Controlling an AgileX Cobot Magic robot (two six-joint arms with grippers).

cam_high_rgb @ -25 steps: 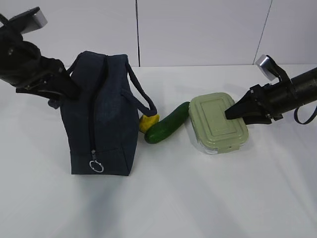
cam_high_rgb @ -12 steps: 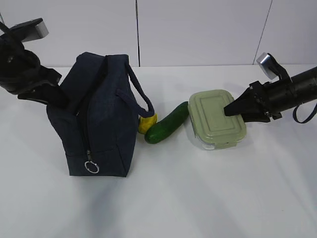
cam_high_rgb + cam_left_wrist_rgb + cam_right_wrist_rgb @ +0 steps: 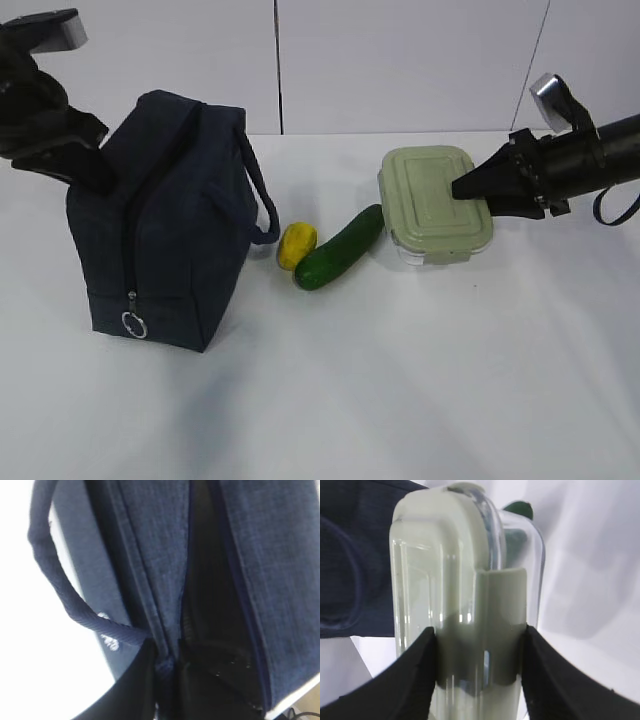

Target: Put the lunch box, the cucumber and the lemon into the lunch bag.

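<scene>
lunch box [image 3: 436,203] is clamped at its right end by the right gripper [image 3: 468,189], jaws half-spread, and held off the table. fabric of the lunch bag [image 3: 160,225], at far left, is pinched beside its opening by the left gripper [image 3: 165,667], jaws nearly together. lemon [image 3: 297,245] and cucumber [image 3: 339,247] lie between, touching.

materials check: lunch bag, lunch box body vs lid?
Lunch bag: woven fabric, matte navy; the weave shows in the left wrist view, and the walls sag. Its ring pull looks like shiny metal.
Lunch box: body clear and glossy, glass or hard plastic, can't tell which; you see through it in the right wrist view. Lid opaque sage green, satin, likely moulded plastic with a clip flap.
</scene>
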